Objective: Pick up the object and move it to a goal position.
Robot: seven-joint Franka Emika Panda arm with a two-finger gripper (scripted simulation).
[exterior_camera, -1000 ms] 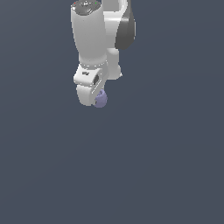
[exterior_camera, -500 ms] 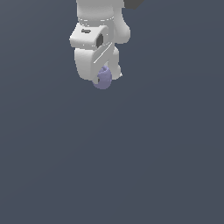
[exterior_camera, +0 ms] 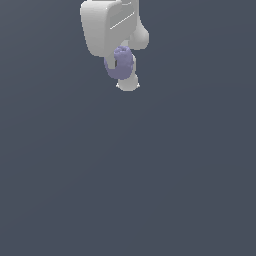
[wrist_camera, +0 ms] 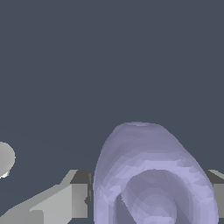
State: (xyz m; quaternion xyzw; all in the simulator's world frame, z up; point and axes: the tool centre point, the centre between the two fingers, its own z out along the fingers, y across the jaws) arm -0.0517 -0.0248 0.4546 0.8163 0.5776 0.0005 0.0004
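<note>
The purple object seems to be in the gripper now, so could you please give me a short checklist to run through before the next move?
1. Purple object sits at the gripper: ok.
2. Object between the fingers in the wrist view: ok.
3. Grip firm enough to carry: cannot tell.
4. Object held clear of the grey surface: cannot tell; the exterior view gives no height cue.
5. Goal position marked in either view: cannot tell.
6. Pale sphere beside the gripper, seen in the wrist view, out of the way: cannot tell.

The arm [exterior_camera: 112, 27] is smooth, glossy white, with rounded, bulging housings. The gripper [exterior_camera: 121, 67] body is boxy, with pale grey fingers [wrist_camera: 61, 203].
</note>
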